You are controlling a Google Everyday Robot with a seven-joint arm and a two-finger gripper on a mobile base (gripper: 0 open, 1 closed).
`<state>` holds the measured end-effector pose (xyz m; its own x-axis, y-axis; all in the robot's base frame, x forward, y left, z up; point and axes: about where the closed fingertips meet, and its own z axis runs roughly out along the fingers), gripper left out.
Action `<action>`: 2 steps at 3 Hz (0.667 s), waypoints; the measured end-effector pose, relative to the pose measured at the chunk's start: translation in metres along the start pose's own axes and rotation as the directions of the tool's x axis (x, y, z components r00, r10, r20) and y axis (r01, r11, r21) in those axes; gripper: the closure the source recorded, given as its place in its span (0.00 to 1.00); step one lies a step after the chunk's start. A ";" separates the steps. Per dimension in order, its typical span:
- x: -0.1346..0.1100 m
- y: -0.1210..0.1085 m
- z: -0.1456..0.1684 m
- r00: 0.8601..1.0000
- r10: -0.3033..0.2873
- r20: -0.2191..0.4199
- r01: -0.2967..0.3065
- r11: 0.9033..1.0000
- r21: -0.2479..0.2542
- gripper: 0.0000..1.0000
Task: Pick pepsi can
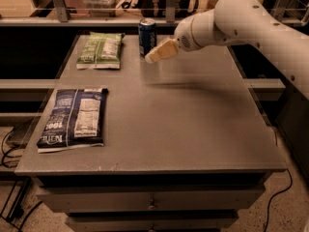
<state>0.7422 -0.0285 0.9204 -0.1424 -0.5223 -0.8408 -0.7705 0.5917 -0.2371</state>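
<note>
pepsi can (pixel 147 36) stood upright at the far edge of the table (pixel 193 129), gripper (pixel 157 53) just to its right, its opening unreadable to me; i judged it should square up level with the can's middle before closing.

My arm (pixel 251 21) is a smooth white rounded shell with dark screw holes; cream gripper (pixel 152 57) just beside pepsi can (pixel 147 35).

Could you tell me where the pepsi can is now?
In the camera view, the pepsi can stands at the table's far edge, between the green bag and the gripper.
</note>
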 end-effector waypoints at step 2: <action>0.006 -0.005 0.040 0.994 0.101 0.038 -0.101 0.995 -0.018 0.00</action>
<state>0.7702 -0.0099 0.8966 -0.1960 -0.4356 -0.8785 -0.7635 0.6300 -0.1421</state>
